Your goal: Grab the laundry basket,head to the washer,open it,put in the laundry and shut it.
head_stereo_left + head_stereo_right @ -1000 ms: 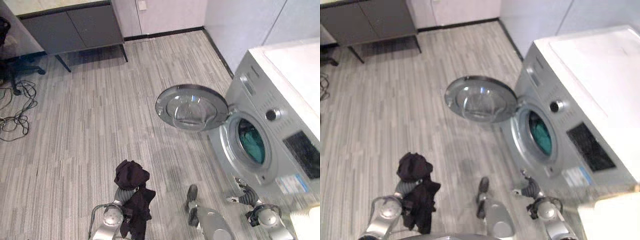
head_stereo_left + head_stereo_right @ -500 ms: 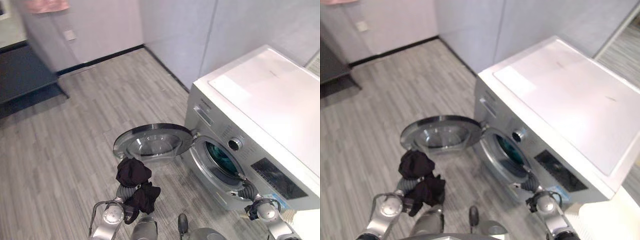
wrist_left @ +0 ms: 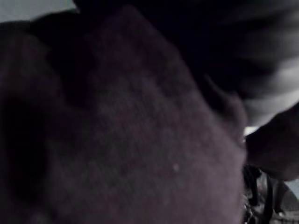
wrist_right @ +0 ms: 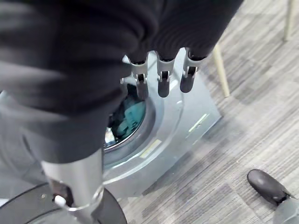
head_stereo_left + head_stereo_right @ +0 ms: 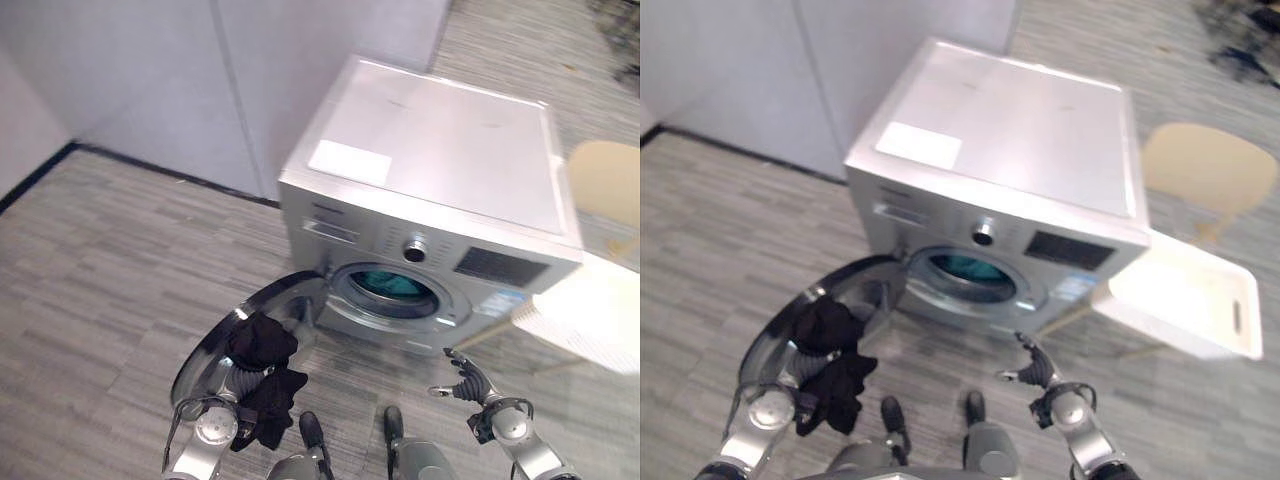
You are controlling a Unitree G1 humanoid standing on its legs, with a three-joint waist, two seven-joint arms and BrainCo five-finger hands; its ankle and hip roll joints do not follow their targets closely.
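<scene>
Lower left of frame: my left robot hand (image 5: 243, 378) grips dark clothes (image 5: 262, 345); right robot hand (image 5: 466, 377) loose, empty. Push clothes deep through washer (image 5: 425, 190) opening, clear of door (image 5: 215, 335).

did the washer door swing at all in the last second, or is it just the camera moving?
Cannot tell. The whole view has shifted, so the camera moved. The door stands wide open beside the washer opening, as before.

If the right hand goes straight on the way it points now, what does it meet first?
Probably the washer: the right hand, empty and relaxed, points at its front, below and right of the open drum opening. Depth is unclear.
</scene>
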